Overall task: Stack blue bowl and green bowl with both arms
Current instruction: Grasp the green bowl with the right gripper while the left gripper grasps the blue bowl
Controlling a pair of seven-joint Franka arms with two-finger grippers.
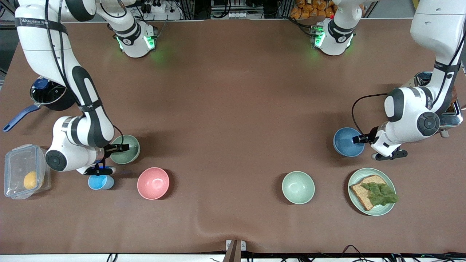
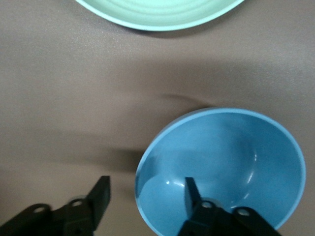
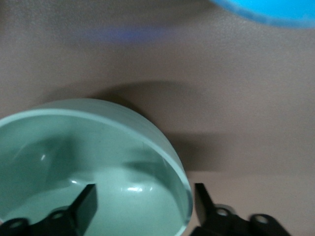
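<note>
The brown counter [image 1: 233, 109] carries everything. At one end, the right arm's gripper [image 1: 122, 147] sits at the rim of the green bowl [image 1: 127, 151], its fingers [image 3: 84, 204] spread open and straddling the rim, one inside the bowl and one outside. At the other end, the left arm's gripper [image 1: 358, 139] is at the rim of the blue bowl [image 1: 346, 142], fingers [image 2: 101, 194] likewise apart, one inside the bowl and one outside. The two bowls stand well apart, each upright on the counter. Nearer the front camera lie a mint plate with bread [image 1: 372, 196], a paler mint bowl [image 1: 298, 187], a pink bowl [image 1: 153, 183], and a small light-blue cup [image 1: 101, 182] just beside the right gripper.
</note>
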